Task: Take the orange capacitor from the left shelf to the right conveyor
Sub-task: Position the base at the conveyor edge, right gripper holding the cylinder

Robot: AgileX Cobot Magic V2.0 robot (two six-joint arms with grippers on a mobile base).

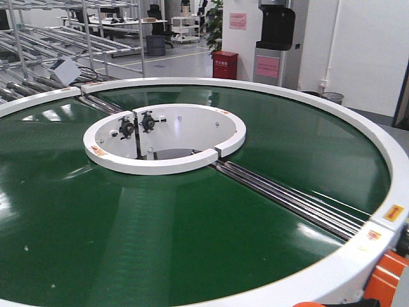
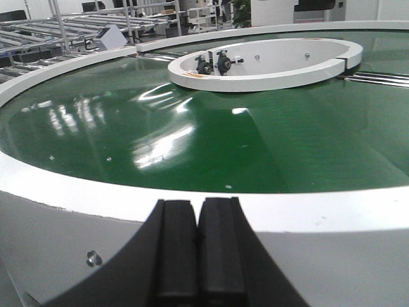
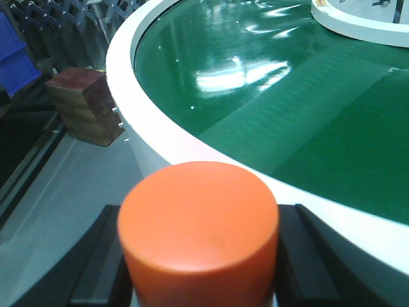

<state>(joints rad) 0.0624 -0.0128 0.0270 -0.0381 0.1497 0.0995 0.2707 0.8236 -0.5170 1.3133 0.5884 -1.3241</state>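
I see the right pincer (image 3: 199, 281) clamped on the orange capacitor (image 3: 198, 217), just beside the white rim of the right conveyor (image 3: 144, 121); left pincer (image 2: 197, 252) fully closed, holding nothing.

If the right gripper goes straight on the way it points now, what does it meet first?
Most likely the white rim of the conveyor, just beyond the capacitor in the right gripper jaws. The gripper's height above the rim is unclear, so it may pass over.

A glossy, reflective finish is shown by the green ring-shaped conveyor belt (image 1: 192, 230); a smooth, matt surface is seen on the orange cylindrical capacitor (image 3: 198, 224).
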